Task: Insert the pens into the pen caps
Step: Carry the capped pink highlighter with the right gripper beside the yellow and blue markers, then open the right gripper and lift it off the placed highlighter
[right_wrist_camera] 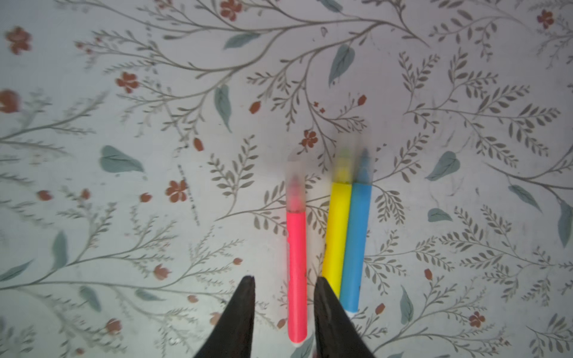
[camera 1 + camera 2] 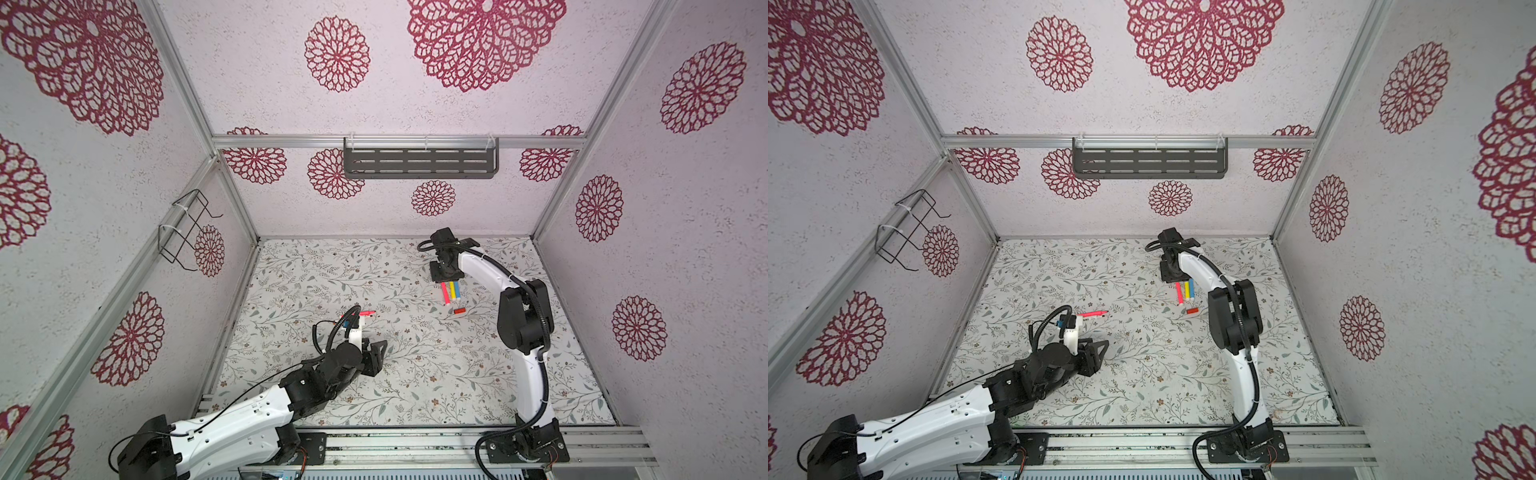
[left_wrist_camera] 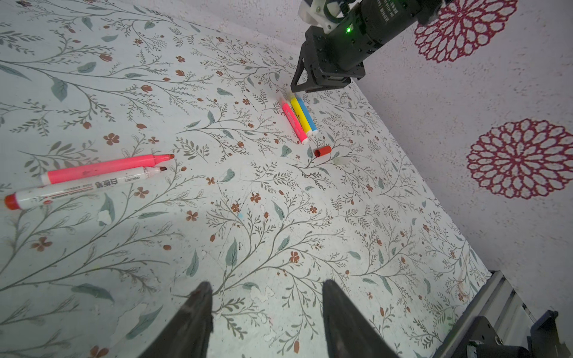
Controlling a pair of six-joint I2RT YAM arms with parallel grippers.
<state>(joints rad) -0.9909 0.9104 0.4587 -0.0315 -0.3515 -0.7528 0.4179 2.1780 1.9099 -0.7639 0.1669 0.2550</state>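
Note:
Three short pens lie side by side on the floral table: pink [image 1: 296, 272], yellow [image 1: 338, 229] and blue [image 1: 356, 241], each tipped with a pale translucent cap [image 1: 295, 183]. My right gripper [image 1: 283, 278] stands open just over them. The pink pen lies on the table below its fingers. A red pen cap [image 2: 459, 311] lies alone close by. Further left, an uncapped pink pen [image 3: 105, 169] and an uncapped white marker with a red end [image 3: 83, 186] lie together. My left gripper [image 3: 266, 282] hovers open and empty short of them.
A dark slotted shelf [image 2: 419, 162] hangs on the back wall and a wire rack [image 2: 187, 228] on the left wall. An aluminium rail [image 2: 415, 444] runs along the table's front edge. Patterned walls close in three sides.

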